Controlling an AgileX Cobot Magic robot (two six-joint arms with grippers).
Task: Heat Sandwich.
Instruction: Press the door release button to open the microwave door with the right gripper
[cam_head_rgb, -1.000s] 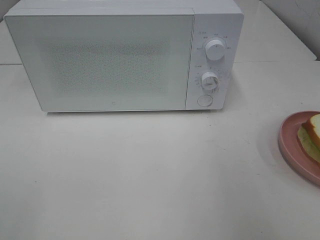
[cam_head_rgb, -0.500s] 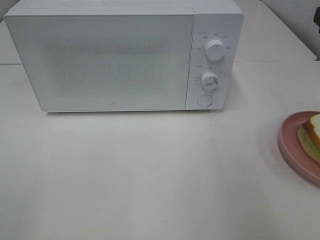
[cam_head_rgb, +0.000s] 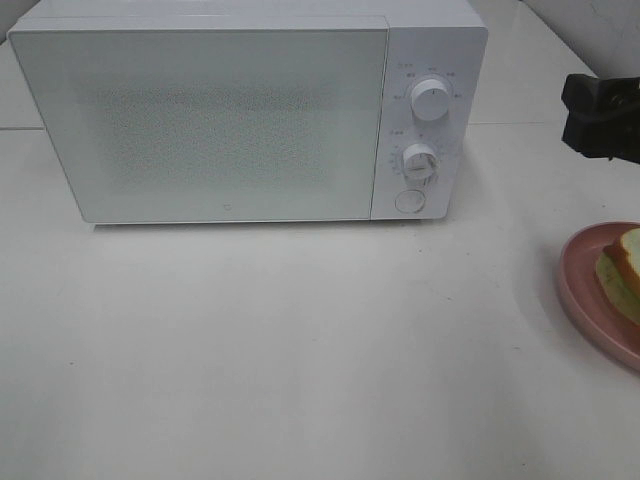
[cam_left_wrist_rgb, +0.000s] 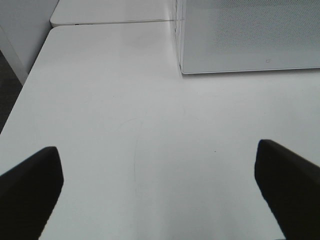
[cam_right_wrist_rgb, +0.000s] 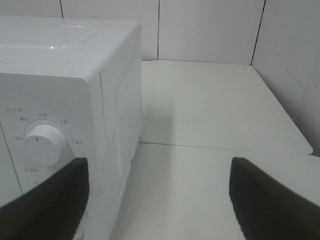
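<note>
The sandwich (cam_head_rgb: 622, 270) lies on a pink plate (cam_head_rgb: 575, 290) at the far right of the bench (cam_head_rgb: 300, 350). Only a bit of it shows in the high view, because the edge of the picture cuts it off. So I cannot tell which way its long side runs.

The microwave (cam_head_rgb: 220, 120) stands at the back of the bench, and its door (cam_head_rgb: 200, 125) is shut. The sandwich is well apart from it, off to the right and nearer the front.

The right arm (cam_head_rgb: 600, 115) pokes in at the right side, up beside the microwave's knobs. The plate sits below it in the high view, closer to the front of the bench. The right fingers (cam_right_wrist_rgb: 45, 200) are spread apart with nothing between them. They face the corner of the microwave, where a round knob (cam_right_wrist_rgb: 42, 145) shows.

The left fingers (cam_left_wrist_rgb: 30, 190) are spread wide too, and hold nothing. They hang over bare bench in front of the door's left end, far from the plate.

The right arm is much nearer the sandwich, so I think it should do the picking up. But the door has to be opened first, or the sandwich has nowhere to go.
</note>
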